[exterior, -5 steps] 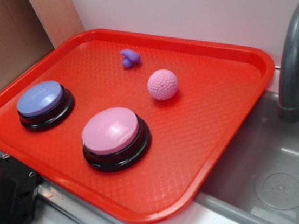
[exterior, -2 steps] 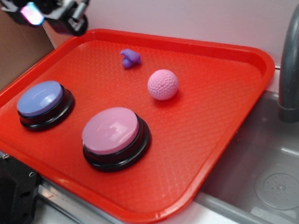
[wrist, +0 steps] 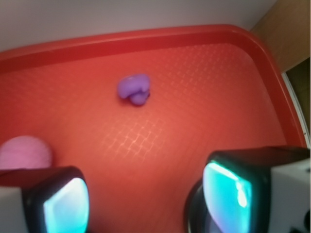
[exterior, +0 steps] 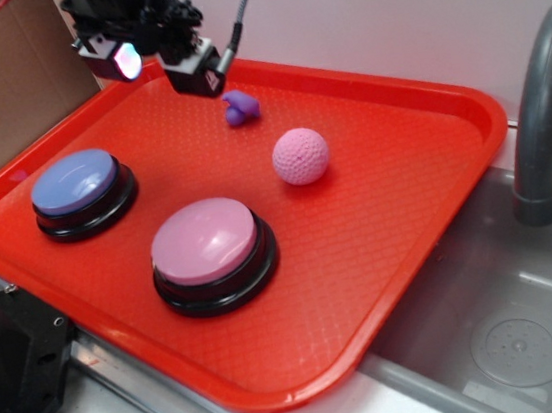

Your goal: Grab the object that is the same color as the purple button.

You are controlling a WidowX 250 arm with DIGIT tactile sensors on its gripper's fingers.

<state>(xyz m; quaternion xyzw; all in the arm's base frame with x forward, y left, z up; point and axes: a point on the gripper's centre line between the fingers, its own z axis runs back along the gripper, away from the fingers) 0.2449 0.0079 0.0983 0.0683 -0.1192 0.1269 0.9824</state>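
The small purple lumpy object [exterior: 240, 107] lies near the far rim of the red tray [exterior: 406, 201]; the wrist view shows this object [wrist: 134, 89] ahead of the fingers, with tray floor between. My gripper [exterior: 160, 66] hangs open above the tray's far left part, just left of the object, nothing between its glowing pads [wrist: 227, 196]. The purple button [exterior: 76, 183] on its black base sits at the tray's left side.
A pink dimpled ball [exterior: 301, 155] rests right of the object, also seen as a pink ball [wrist: 24, 153] in the wrist view. A pink button [exterior: 206, 241] stands front centre. A grey sink [exterior: 514, 338] and faucet [exterior: 545, 103] lie right; cardboard [exterior: 0, 89] stands left.
My gripper has come in from the upper left corner and moved right and down, closer to the purple object. Nothing on the tray has shifted.
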